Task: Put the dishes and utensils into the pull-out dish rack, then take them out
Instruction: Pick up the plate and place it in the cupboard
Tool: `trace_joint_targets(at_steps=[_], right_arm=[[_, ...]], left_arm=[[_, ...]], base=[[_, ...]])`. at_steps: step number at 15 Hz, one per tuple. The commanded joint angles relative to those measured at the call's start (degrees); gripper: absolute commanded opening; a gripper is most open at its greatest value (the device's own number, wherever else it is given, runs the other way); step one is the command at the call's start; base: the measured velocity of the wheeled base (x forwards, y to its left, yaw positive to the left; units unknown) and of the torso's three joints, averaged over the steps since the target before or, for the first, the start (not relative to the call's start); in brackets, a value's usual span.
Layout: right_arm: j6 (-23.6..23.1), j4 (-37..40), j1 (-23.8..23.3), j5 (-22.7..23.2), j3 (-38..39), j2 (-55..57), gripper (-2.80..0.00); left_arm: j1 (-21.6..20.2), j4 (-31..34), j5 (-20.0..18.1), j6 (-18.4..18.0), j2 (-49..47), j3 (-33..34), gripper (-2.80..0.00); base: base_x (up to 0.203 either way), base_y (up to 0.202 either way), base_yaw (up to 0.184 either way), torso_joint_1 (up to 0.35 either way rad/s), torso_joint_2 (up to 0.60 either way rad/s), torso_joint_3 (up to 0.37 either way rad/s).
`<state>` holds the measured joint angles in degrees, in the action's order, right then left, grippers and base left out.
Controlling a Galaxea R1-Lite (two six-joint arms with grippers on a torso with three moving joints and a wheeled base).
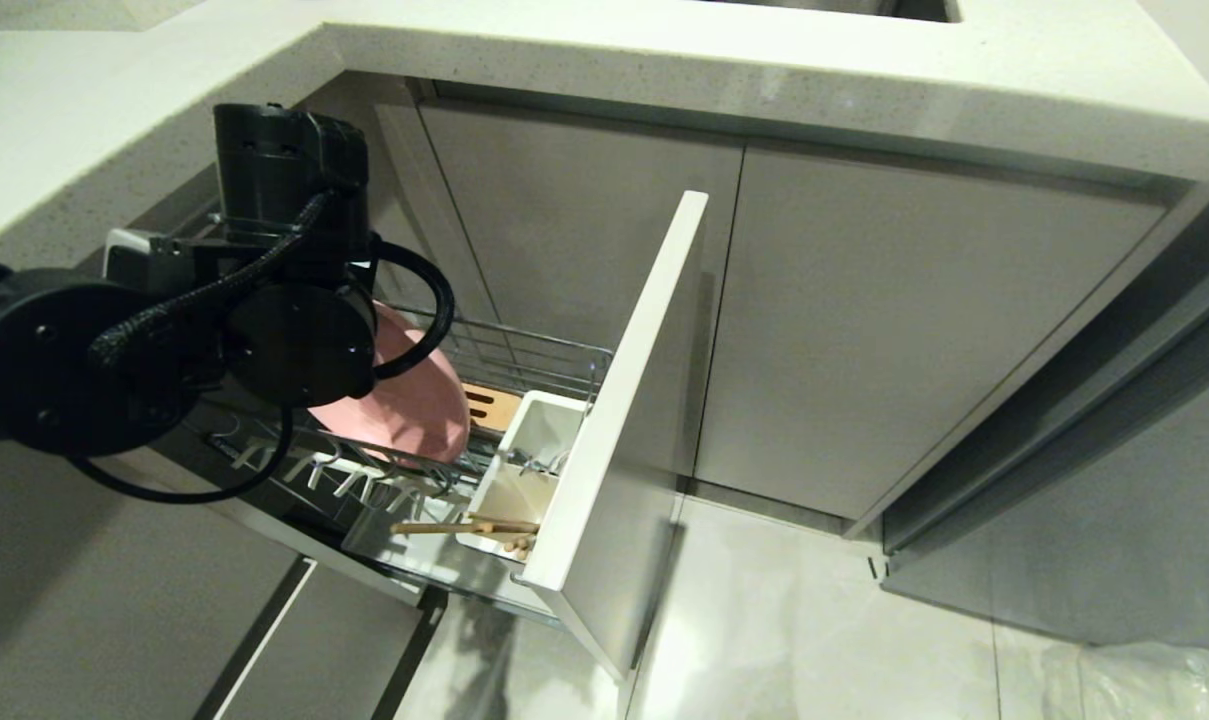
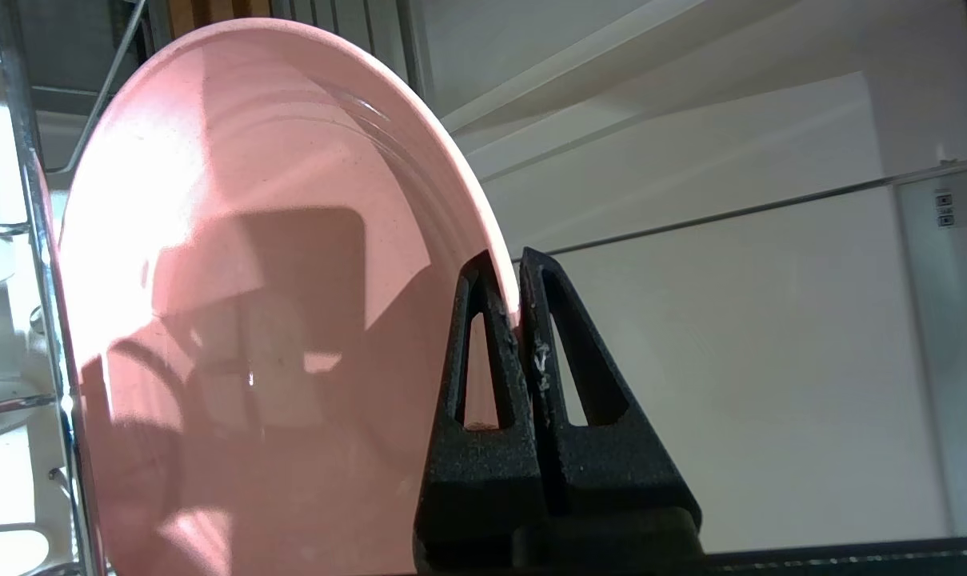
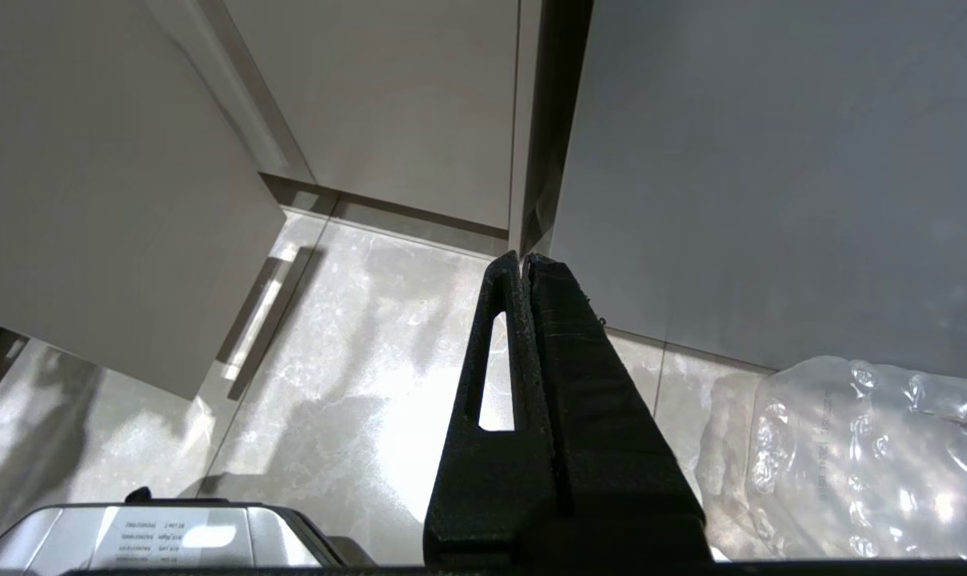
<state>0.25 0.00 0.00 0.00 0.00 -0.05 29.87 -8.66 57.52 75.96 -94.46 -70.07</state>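
Observation:
The pull-out dish rack (image 1: 539,352) stands open, its pale front panel (image 1: 634,400) towards the floor. A large pink plate (image 1: 409,405) stands on edge, tilted, over the wire basket next to the slotted wooden strip (image 1: 489,403). My left arm (image 1: 264,300) reaches in from the left and hides part of the plate. In the left wrist view my left gripper (image 2: 509,268) is shut on the rim of the pink plate (image 2: 251,280). Pale wooden chopsticks (image 1: 464,527) lie across the white caddy (image 1: 524,465). My right gripper (image 3: 523,260) hangs shut and empty over the floor.
Grey cabinet doors (image 1: 914,330) stand behind and right of the rack under the pale countertop (image 1: 764,70). Chrome rack wires (image 2: 51,320) run close beside the plate. Clear bubble wrap (image 3: 867,456) lies on the tiled floor (image 1: 814,620) at the right.

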Motion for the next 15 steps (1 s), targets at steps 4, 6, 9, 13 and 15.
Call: trace_joint_targets(at_steps=[4,6,9,13,15], right_arm=[[0.02,0.00,0.00,0.00,0.00,0.05,-2.80],[0.02,0.00,0.00,0.00,0.00,0.05,-2.80],[0.02,0.00,0.00,0.00,0.00,0.05,-2.80],[0.02,0.00,0.00,0.00,0.00,0.05,-2.80],[0.02,0.00,0.00,0.00,0.00,0.05,-2.80]], left_arm=[[-0.07,0.04,0.58,0.42,-0.46,1.15,-2.80],[-0.07,0.04,0.67,0.51,-0.80,1.61,-2.80],[-0.07,0.04,0.76,0.51,-1.60,2.04,-2.80],[-0.07,0.04,0.84,0.59,-2.32,2.58,-2.80],[-0.07,0.04,0.84,0.94,-2.83,3.18,-2.80]], base=[[0.000,0.000,0.000,0.000,0.00,0.000],[0.000,0.000,0.000,0.000,0.00,0.000],[0.000,0.000,0.000,0.000,0.00,0.000],[0.000,0.000,0.000,0.000,0.00,0.000],[0.000,0.000,0.000,0.000,0.00,0.000]])
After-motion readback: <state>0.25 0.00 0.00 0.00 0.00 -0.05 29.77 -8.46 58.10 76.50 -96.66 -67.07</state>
